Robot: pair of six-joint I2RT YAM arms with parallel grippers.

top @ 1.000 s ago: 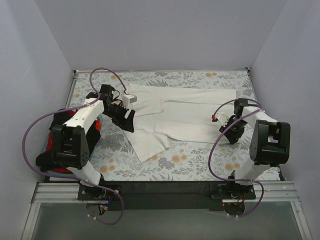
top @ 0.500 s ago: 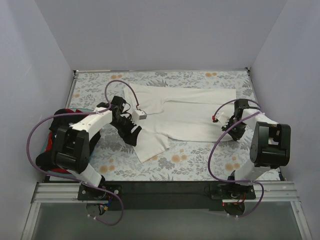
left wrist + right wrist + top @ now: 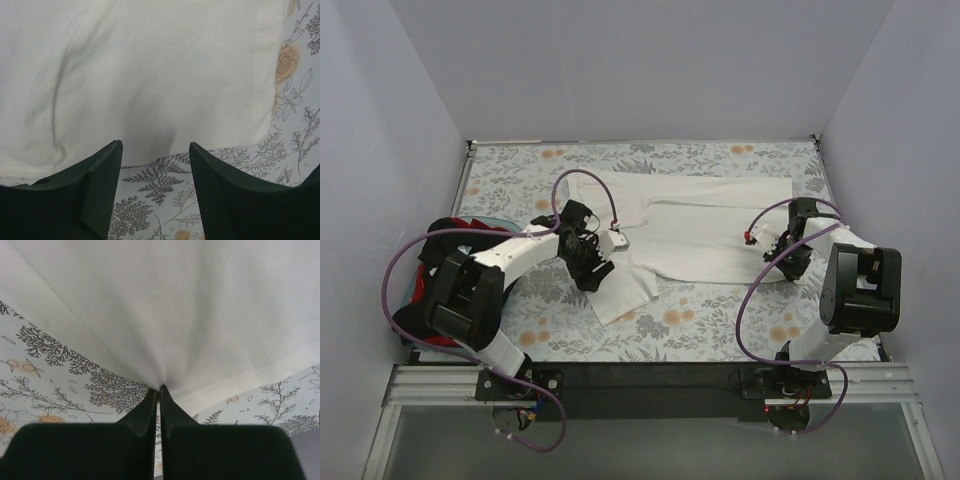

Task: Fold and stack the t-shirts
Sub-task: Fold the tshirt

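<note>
A large off-white t-shirt [image 3: 690,225] lies spread across the floral table cloth [image 3: 720,320], a sleeve sticking out toward the front left [image 3: 625,290]. My left gripper [image 3: 595,278] is open and empty, its jaws straddling the sleeve's edge; the left wrist view shows the white cloth [image 3: 150,75] just beyond the fingertips [image 3: 111,150]. My right gripper [image 3: 782,272] is shut on the shirt's lower right edge; the right wrist view shows the white cloth [image 3: 165,305] pinched and bunched at the fingertips [image 3: 150,395]. Black and red shirts [image 3: 435,260] lie heaped in a teal basket at the left.
Grey walls enclose the table on the left, back and right. Purple cables loop off both arms. The heap of dark shirts [image 3: 420,290] sits under the left arm's base at the table's left edge. A metal rail [image 3: 640,380] runs along the near edge.
My left gripper has swung from the shirt's left shoulder to the right and nearer, down to the sleeve's edge. The right gripper has stayed put, shut on the hem.
</note>
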